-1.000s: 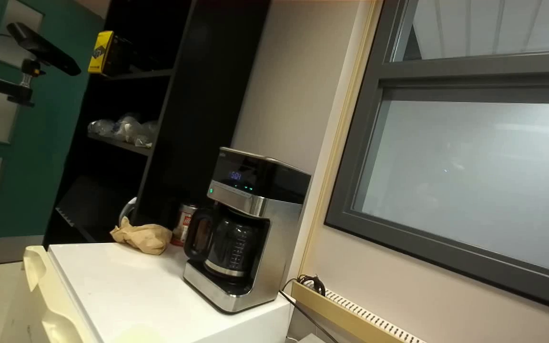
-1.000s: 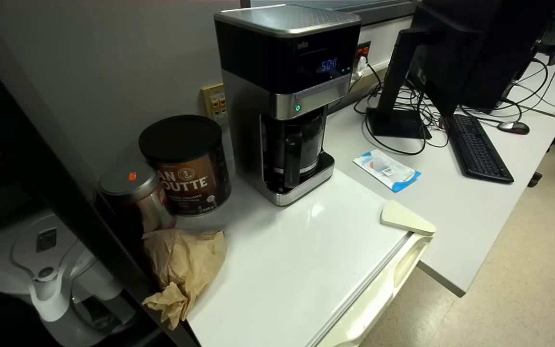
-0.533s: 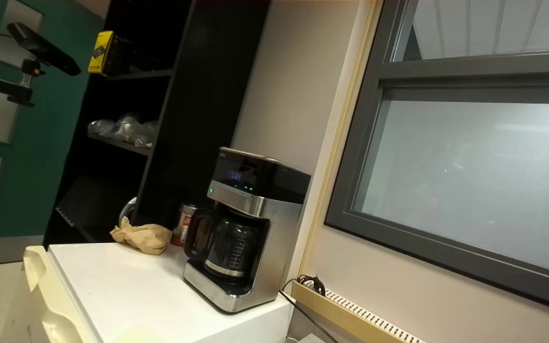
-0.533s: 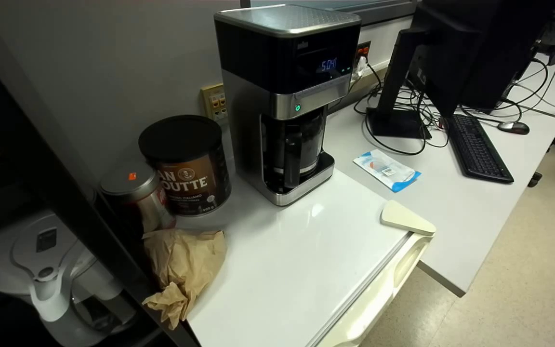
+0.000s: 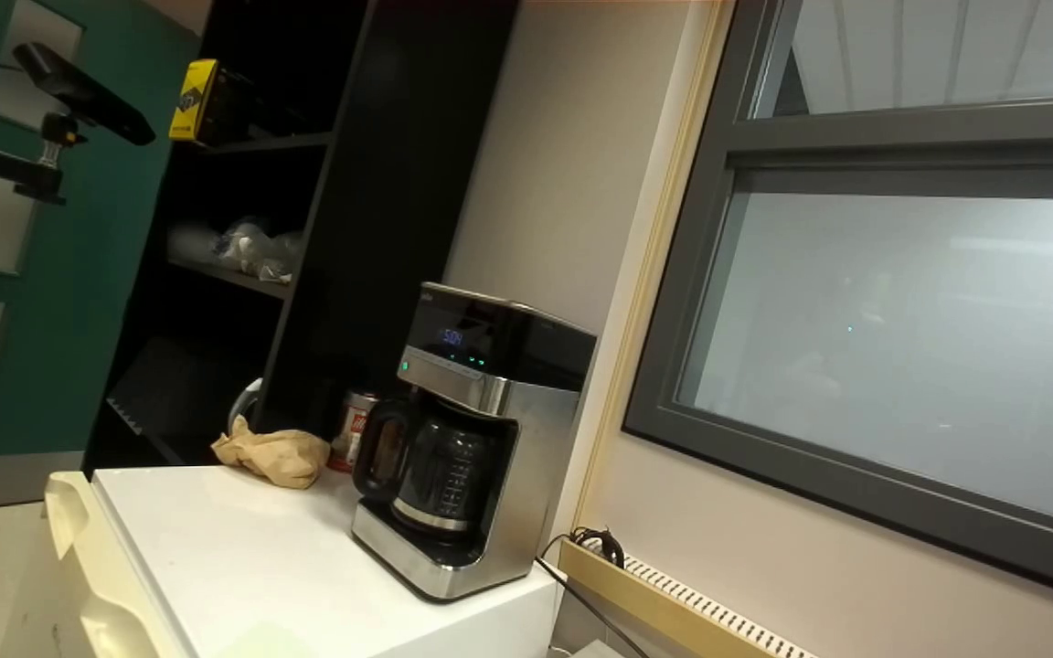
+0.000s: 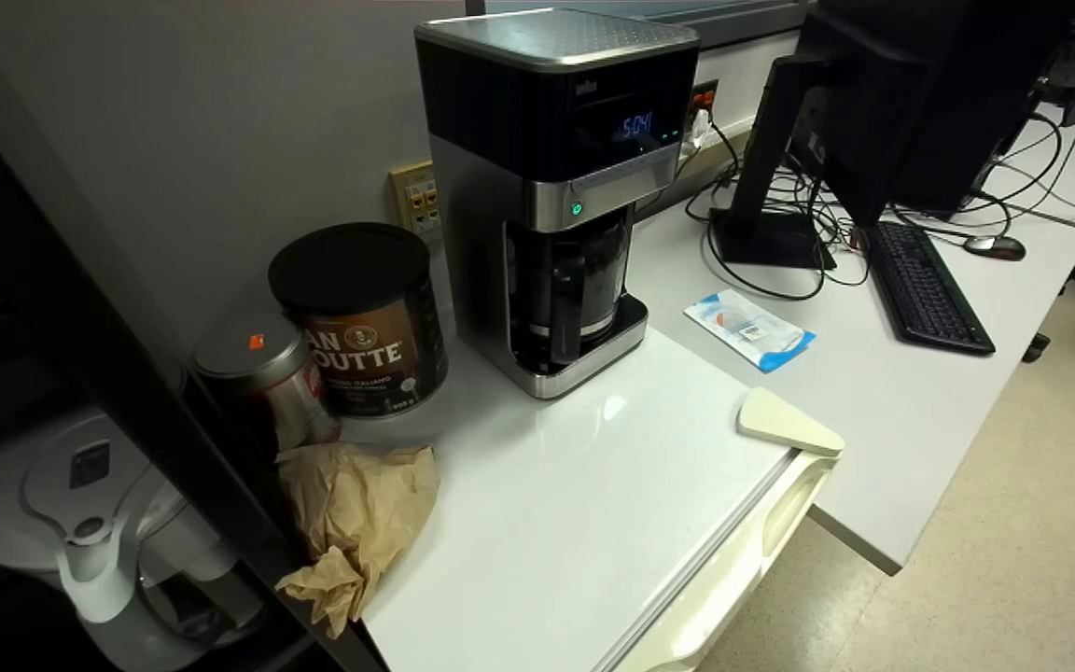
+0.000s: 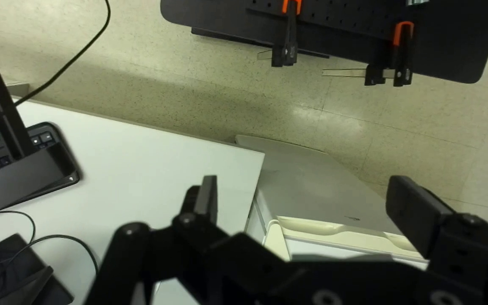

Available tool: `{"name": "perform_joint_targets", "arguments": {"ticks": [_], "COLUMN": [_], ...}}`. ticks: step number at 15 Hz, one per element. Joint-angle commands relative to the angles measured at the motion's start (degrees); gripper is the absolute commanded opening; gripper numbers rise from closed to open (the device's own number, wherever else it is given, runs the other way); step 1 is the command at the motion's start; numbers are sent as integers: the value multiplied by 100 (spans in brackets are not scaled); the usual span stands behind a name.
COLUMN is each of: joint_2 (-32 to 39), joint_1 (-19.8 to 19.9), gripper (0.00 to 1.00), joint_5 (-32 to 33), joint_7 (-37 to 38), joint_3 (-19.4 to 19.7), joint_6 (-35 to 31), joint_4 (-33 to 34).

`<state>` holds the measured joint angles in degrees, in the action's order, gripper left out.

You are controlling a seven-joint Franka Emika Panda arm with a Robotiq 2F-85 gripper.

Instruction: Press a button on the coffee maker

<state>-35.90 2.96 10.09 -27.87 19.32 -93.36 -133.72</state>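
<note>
The black and silver coffee maker [image 5: 540,466] stands upright on the white fridge top [image 5: 243,548] in an exterior view. It also shows from another side in an exterior view [image 6: 477,252]. The dark glass carafe [image 5: 444,466] sits in its front. The power button [image 6: 578,208] glows green on the silver band, below the lit display [image 6: 636,124]. In the wrist view my gripper [image 7: 303,182] is open and empty, its fingers wide apart. It is over the fridge's front edge and the desk corner. The coffee maker is out of the wrist view. The gripper shows in neither exterior view.
A crumpled tan paper bag [image 6: 360,523], a brown coffee can [image 6: 369,355] and a smaller can [image 6: 258,364] stand beside the machine. A black shelf [image 5: 389,183] rises behind. The adjoining desk [image 6: 836,411] holds a monitor, cables, a keyboard [image 6: 925,289] and a packet [image 6: 750,329].
</note>
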Motion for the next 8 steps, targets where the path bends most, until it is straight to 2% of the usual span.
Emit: {"name": "perform_joint_targets", "arguments": {"ticks": [1, 8], "joint_2": [824, 2130], "joint_1": [-109, -90], "gripper": [100, 100], "joint_5": [219, 931], "joint_7": [-382, -961], "joint_3": [-136, -594], "joint_6": [-299, -1199], "joint_4": [410, 864]}}
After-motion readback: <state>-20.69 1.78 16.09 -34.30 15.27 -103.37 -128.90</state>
